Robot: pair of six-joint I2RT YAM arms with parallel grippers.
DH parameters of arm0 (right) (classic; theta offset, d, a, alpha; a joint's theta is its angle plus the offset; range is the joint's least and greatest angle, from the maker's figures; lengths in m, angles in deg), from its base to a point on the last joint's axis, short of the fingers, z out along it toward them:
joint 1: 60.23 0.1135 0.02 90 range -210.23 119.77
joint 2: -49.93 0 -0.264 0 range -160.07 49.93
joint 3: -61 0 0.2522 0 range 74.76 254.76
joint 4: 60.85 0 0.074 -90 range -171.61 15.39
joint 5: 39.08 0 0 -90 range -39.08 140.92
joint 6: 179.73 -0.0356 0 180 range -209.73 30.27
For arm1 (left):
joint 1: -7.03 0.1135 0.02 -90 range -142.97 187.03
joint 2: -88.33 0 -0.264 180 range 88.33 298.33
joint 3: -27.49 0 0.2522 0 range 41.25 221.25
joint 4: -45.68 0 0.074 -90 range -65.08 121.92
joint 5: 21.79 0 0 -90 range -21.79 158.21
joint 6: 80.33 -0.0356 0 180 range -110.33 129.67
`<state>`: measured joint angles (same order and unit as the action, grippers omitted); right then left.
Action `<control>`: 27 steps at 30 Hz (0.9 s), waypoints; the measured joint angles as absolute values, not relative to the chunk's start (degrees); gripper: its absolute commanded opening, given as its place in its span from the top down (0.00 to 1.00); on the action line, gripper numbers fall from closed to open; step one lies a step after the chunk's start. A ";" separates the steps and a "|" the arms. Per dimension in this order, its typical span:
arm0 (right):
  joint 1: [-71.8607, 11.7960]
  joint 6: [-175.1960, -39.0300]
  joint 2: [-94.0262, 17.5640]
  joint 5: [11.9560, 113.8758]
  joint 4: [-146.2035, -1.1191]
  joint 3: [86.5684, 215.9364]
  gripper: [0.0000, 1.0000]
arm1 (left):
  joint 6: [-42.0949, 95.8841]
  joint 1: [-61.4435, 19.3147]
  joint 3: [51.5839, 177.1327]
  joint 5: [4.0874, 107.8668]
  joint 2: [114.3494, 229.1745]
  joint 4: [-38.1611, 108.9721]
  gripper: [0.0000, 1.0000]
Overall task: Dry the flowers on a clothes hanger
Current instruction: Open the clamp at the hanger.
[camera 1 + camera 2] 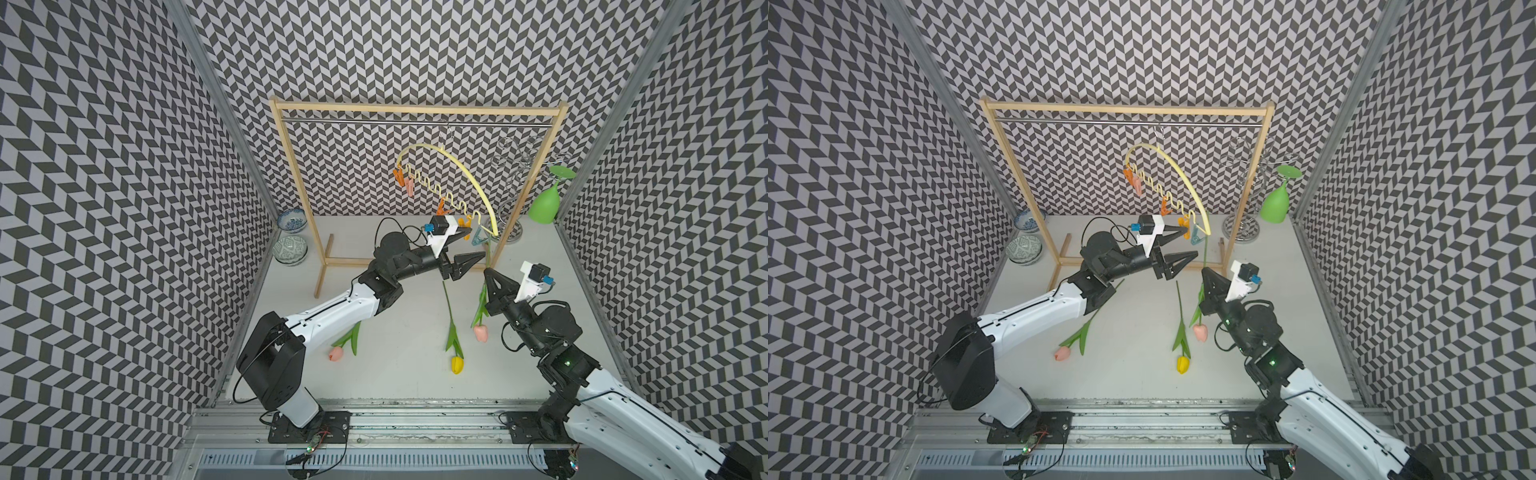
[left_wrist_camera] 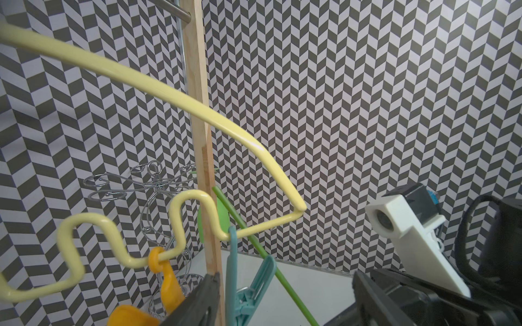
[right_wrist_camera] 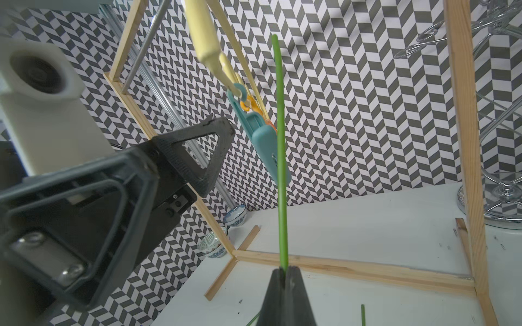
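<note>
The pale yellow clothes hanger (image 1: 453, 166) (image 2: 169, 93) hangs by its hook from the rack's rail. My left gripper (image 1: 473, 249) (image 2: 279, 296) is open, one finger on each side of the blue clothespin (image 1: 480, 239) (image 2: 234, 268) at the hanger's low end. My right gripper (image 1: 487, 272) (image 3: 285, 272) is shut on a pink tulip's stem (image 3: 281, 141), which rises beside that clothespin. Its head (image 1: 481, 332) hangs down below the gripper. A second pink tulip (image 1: 336, 353) and a yellow tulip (image 1: 457, 364) lie on the table.
The tall wooden rack (image 1: 415, 109) spans the back of the table. A silver wire stand (image 1: 513, 166) and an upturned green glass (image 1: 545, 205) stand at the back right. Two patterned bowls (image 1: 291, 235) sit at the back left. Patterned walls close in on three sides.
</note>
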<state>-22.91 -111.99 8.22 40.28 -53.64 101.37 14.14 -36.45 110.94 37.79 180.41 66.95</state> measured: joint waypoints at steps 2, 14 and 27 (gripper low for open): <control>-22.91 -111.84 8.24 40.28 -53.62 101.59 1.00 | 13.79 -36.45 111.58 38.14 181.08 66.62 0.19; -22.91 -111.49 8.31 40.31 -53.73 101.81 1.00 | 13.38 -36.45 116.34 39.06 185.32 64.33 0.16; -22.91 -110.55 9.27 40.31 -54.12 102.47 1.00 | 14.03 -36.73 118.27 39.08 187.25 63.54 0.19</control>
<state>-22.91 -110.55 9.27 40.31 -54.12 102.47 14.03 -36.73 118.27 39.08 187.25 63.54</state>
